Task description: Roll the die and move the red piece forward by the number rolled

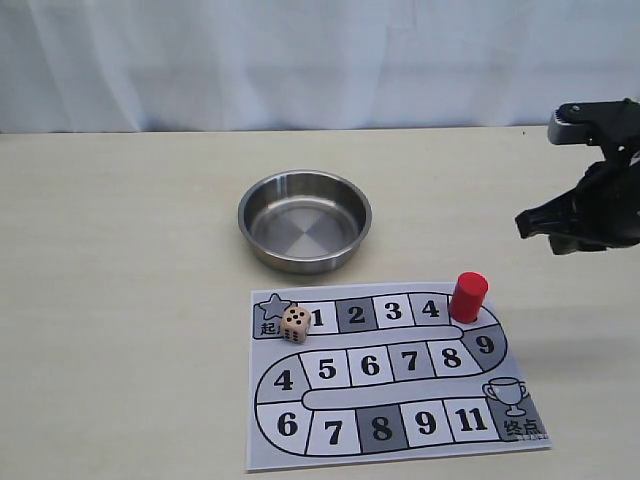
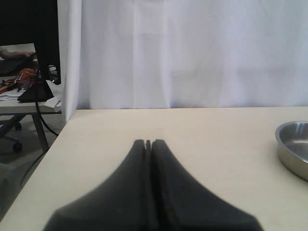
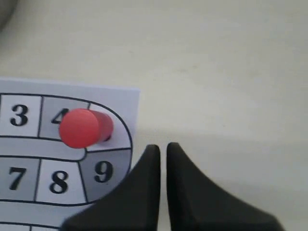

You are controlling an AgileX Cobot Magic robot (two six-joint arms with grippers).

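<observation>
Red piece upright on the bend past square 4; the right arm is the nearer one.

Exterior: the die (image 1: pixel 295 323) sits on the board (image 1: pixel 258 458) between the start star and square 1. The red piece (image 1: pixel 468 296) stands with its axis vertical near the board's far right corner. The right gripper (image 1: pixel 540 224) hovers up and right of it, apart. The bowl (image 1: pixel 304 220) is well clear.
Left wrist: the left gripper (image 2: pixel 148 143) is pressed together and empty over bare table (image 2: pixel 216 144).
Right wrist: the fingertips are almost together with a thin slit between them, holding nothing. The piece lies ahead, boardward, with open table beside it.
</observation>
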